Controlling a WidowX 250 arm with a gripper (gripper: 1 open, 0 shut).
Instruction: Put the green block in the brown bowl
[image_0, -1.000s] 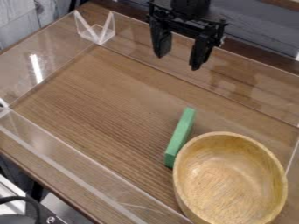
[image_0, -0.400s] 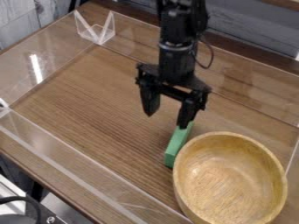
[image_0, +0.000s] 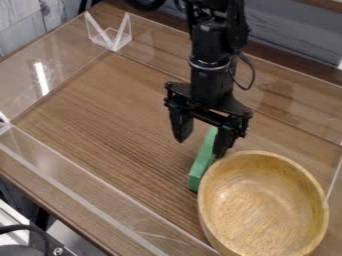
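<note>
The green block (image_0: 202, 166) lies flat on the wooden table, a long thin bar running toward the near edge, its upper end hidden behind my gripper. Just right of it sits the brown bowl (image_0: 263, 206), wide, shallow and empty, its rim almost touching the block. My gripper (image_0: 203, 132) hangs pointing straight down over the block's far end. It is open, one black finger (image_0: 183, 126) left of the block and the other on its right. Nothing is held between them.
Clear acrylic walls (image_0: 40, 75) fence the table on all sides, with a folded clear piece (image_0: 108, 33) at the back left corner. The near wall (image_0: 80, 190) runs along the front edge. The bowl sits close to the right wall.
My gripper has come down from high at the back and toward the camera, now straddling the block's far end. It stayed open. Block and bowl have not moved.
</note>
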